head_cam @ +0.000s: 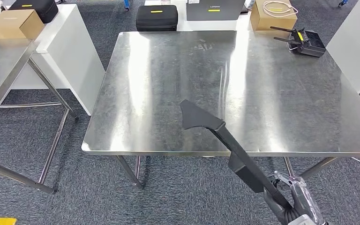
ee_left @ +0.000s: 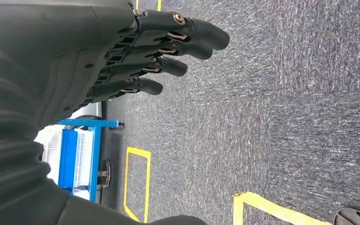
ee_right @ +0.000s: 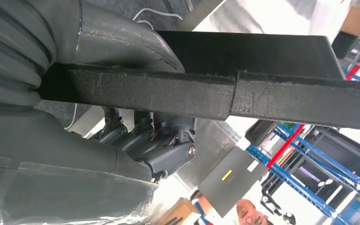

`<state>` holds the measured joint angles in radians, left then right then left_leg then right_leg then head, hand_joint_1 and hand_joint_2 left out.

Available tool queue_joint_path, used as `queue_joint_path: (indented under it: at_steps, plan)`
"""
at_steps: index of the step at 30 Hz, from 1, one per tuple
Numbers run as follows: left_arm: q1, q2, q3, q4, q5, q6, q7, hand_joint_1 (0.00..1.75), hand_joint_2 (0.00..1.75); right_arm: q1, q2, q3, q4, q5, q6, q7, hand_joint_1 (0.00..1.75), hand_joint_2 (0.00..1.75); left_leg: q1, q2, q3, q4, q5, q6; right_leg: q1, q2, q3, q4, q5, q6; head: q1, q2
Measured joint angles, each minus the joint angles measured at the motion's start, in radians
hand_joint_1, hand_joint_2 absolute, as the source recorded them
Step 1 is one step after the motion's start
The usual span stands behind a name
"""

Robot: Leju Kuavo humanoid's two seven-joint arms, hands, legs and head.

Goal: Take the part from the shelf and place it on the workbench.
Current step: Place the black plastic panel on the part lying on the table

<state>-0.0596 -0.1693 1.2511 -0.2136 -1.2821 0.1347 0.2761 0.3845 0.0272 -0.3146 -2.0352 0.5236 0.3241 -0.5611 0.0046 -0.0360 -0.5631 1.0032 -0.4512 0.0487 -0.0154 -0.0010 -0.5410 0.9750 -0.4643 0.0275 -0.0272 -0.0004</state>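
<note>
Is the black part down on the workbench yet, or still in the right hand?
Still held: the right hand grips the black part, which slants up over the workbench's near edge. Whether its tip touches the steel, cannot tell.

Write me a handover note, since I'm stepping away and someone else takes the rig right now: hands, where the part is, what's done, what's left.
Right hand: grips the long black foam-like part at its near end; the part's wide far end reaches over the front edge of the shiny steel workbench.
Left hand: holds nothing, fingers fairly straight, hanging over the grey carpet floor.
Done: the part is in hand and brought to the workbench.
Left: lower it onto the steel top, probably on the bare area near the front, well short of the black remote controller at the far right corner, then release.
</note>
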Motion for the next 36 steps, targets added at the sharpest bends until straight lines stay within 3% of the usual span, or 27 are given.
queue_joint_path:
  at_steps: [5, 11, 14, 17, 21, 26, 28, 31, 36]
  plan:
    - [0.0, -0.001, 0.006, 0.0, 0.001, 0.0, -0.001, 0.0, 1.75, 0.0, -0.013, 0.009, 0.005, -0.003, -0.021, -0.005, 1.75, 1.75, 0.0, 0.001, 0.0, -0.001, -0.001, -0.02, 0.002, 0.0, -0.001, 0.0, 0.0, 0.0, 0.0, 0.0]
    - [0.0, -0.002, 0.009, 0.0, 0.002, 0.0, -0.005, 0.0, 1.75, -0.01, -0.023, 0.012, 0.01, -0.009, -0.052, -0.017, 1.75, 1.75, -0.005, 0.001, -0.001, 0.0, -0.001, -0.021, -0.002, 0.0, -0.001, 0.0, 0.0, 0.0, 0.0, 0.0]
    - [0.0, -0.002, 0.01, 0.0, -0.005, -0.003, -0.009, 0.0, 1.75, -0.049, -0.054, -0.002, 0.021, -0.042, -0.089, -0.007, 1.75, 1.75, -0.008, 0.002, 0.0, 0.0, -0.001, -0.021, -0.004, 0.0, 0.0, 0.0, 0.0, 0.0, 0.0, 0.0]
    - [-0.001, -0.001, 0.009, 0.0, -0.021, -0.01, -0.017, 0.0, 1.75, -0.119, -0.131, -0.047, 0.057, -0.11, -0.107, 0.042, 1.75, 1.75, -0.012, 0.002, -0.001, 0.001, 0.0, -0.019, -0.006, 0.0, 0.0, 0.0, 0.001, 0.001, 0.0, 0.0]
    - [-0.001, 0.004, 0.006, 0.0, -0.038, -0.025, -0.036, 0.0, 1.75, -0.27, -0.304, -0.121, 0.164, -0.186, -0.114, 0.124, 1.75, 1.75, -0.017, 0.002, -0.002, 0.002, 0.002, -0.015, -0.007, 0.0, -0.001, 0.0, 0.003, 0.006, 0.0, 0.0]
    - [-0.005, 0.013, 0.0, 0.0, -0.052, -0.05, -0.043, 0.0, 1.75, -0.58, -0.554, -0.119, 0.394, -0.152, -0.097, 0.224, 1.75, 1.75, -0.024, 0.005, -0.004, 0.002, 0.006, -0.006, -0.01, 0.003, -0.004, 0.0, 0.008, 0.012, 0.0, 0.0]
    - [-0.005, 0.017, -0.001, 0.0, -0.053, -0.054, -0.043, 0.0, 1.75, -0.69, -0.627, -0.092, 0.477, -0.13, -0.098, 0.239, 1.75, 1.75, -0.024, 0.003, -0.004, 0.003, 0.007, -0.005, -0.011, 0.002, -0.004, 0.0, 0.008, 0.012, 0.001, 0.0]
    - [-0.005, 0.019, -0.001, 0.0, -0.054, -0.056, -0.043, 0.0, 1.75, -0.775, -0.69, -0.06, 0.55, -0.125, -0.1, 0.246, 1.75, 1.75, -0.024, -0.001, -0.005, 0.003, 0.007, -0.004, -0.011, -0.001, -0.004, 0.0, 0.008, 0.013, 0.0, 0.0]
    - [-0.006, 0.021, 0.0, 0.0, -0.038, -0.056, -0.061, 0.0, 1.75, -0.917, -0.735, 0.024, 0.662, -0.043, -0.109, 0.275, 1.75, 1.75, -0.026, 0.002, -0.009, 0.003, 0.007, -0.004, -0.01, 0.001, -0.006, 0.0, 0.008, 0.013, 0.0, 0.0]
